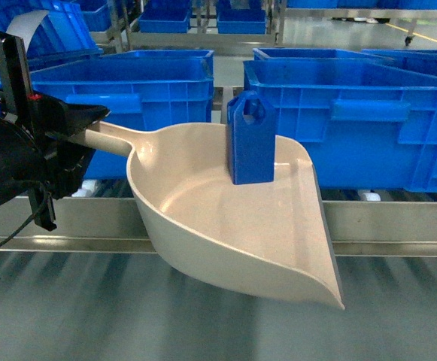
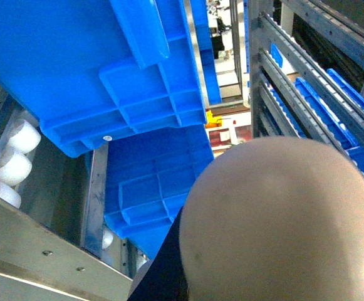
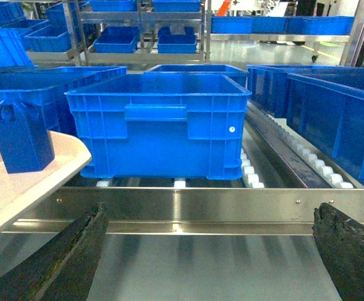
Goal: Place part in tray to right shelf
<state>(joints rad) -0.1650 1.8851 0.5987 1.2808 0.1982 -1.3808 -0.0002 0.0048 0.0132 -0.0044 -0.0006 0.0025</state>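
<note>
- My left gripper [image 1: 68, 128] is clamped on the handle of the tray [image 1: 203, 218], jaws pinching the handle near its end; scoop held level in front of the right shelf [image 1: 399, 222].
- The part [image 1: 250, 139] stands upright inside the tray, against its back wall, handle hole at top. Long axis vertical.
- In the right wrist view the part [image 3: 19, 135] sits on the tray surface, up and to the left of my right gripper [image 3: 210, 251].
- Right jaws spread wide, nothing between them, pointing at the shelf's shiny front rail [image 3: 188, 210] and the blue crate [image 3: 160, 125] on the white rollers [image 3: 250, 172].
- Tray's long axis runs left to right across the head view, handle on my left, flat lip toward the right and front.
- Key relation: part lies left of the right jaws and near; right arm is the free one, so I judge it makes the pick, reaching left and up.
- Left wrist view is mostly filled by blue crates; tray underside [image 2: 282, 219] at lower right.
- Part not yet on shelf.
</note>
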